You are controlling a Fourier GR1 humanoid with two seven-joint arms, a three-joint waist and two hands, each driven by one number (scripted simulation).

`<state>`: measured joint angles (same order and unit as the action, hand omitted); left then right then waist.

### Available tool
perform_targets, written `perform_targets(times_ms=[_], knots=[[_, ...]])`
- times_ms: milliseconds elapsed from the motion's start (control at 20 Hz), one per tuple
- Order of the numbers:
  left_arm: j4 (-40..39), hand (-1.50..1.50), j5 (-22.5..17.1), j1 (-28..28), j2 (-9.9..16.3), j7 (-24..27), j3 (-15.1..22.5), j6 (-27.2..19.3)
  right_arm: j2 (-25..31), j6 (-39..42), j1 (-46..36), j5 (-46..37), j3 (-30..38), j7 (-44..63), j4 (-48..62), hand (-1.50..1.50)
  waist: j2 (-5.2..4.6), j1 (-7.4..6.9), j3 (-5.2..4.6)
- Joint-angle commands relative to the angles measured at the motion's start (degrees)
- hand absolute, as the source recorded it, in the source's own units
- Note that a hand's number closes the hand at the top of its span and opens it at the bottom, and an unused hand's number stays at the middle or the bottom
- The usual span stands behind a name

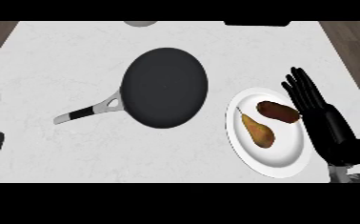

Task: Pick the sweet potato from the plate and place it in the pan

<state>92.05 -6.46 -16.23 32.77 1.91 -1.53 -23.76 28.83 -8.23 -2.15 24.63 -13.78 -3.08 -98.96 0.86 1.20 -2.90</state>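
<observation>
Single head view, steeply downward onto white marbled counter (63, 66); round black pan (165, 87) mid-frame, white round plate (271, 163) near right.

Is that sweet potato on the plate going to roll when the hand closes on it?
Probably somewhat. The sweet potato looks rounded and elongated, so a sideways nudge could roll it across the smooth white plate. It looks stiff, unlikely to bend. The pear lies close beside it and might get bumped. The right hand is open at the plate's edge.

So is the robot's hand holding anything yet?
No, nothing is held. The right hand is open, fingers straight, over the plate's right edge beside the sweet potato, which lies on the plate.
</observation>
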Motion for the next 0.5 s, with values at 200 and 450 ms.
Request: perform_targets(times_ms=[200,450], knots=[[-5.9,0.00,0.0,8.8,-3.9,-5.2,10.3,6.5,4.4,18.3,-11.8,1.9,-2.7,-7.8,-5.7,-1.50,-1.71,-3.16,3.01],[-4.2,0.00,0.1,16.4,-5.1,-7.2,15.1,9.1,12.1,17.8,-6.7,0.0,11.4,-14.8,9.8,-1.50,-1.22,-1.78,3.14]])
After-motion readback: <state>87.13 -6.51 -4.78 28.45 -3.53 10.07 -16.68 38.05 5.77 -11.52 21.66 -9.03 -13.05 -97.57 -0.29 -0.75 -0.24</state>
